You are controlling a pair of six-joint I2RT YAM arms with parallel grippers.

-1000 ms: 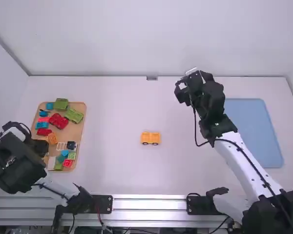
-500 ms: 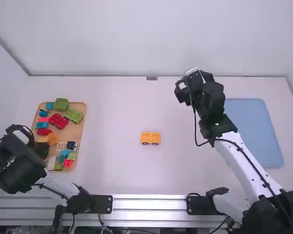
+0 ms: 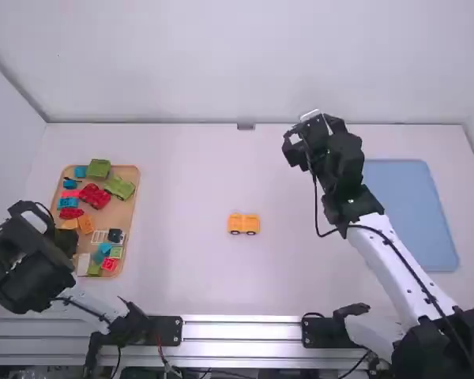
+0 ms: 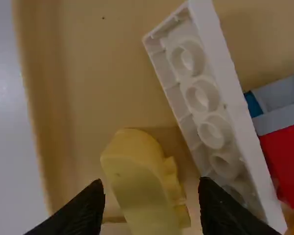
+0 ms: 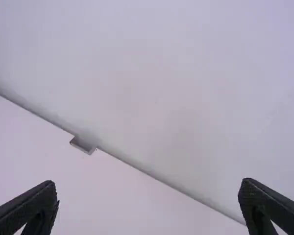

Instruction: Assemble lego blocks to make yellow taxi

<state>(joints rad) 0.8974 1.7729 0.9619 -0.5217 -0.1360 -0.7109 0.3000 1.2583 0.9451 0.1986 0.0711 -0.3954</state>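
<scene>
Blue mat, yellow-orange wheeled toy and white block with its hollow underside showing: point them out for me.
Blue mat [image 3: 411,209]: high view, middle of its flat surface.
Yellow-orange wheeled toy [image 3: 243,226]: high view, side of its body, above the wheels.
White block [image 4: 230,93]: left wrist view, its long outer wall.

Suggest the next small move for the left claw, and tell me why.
I'd ease the left claw down a little, then close it on the yellow piece in the tray. Its open fingers straddle that piece, and the taxi's yellow start sits on the table, probably awaiting it.
</scene>
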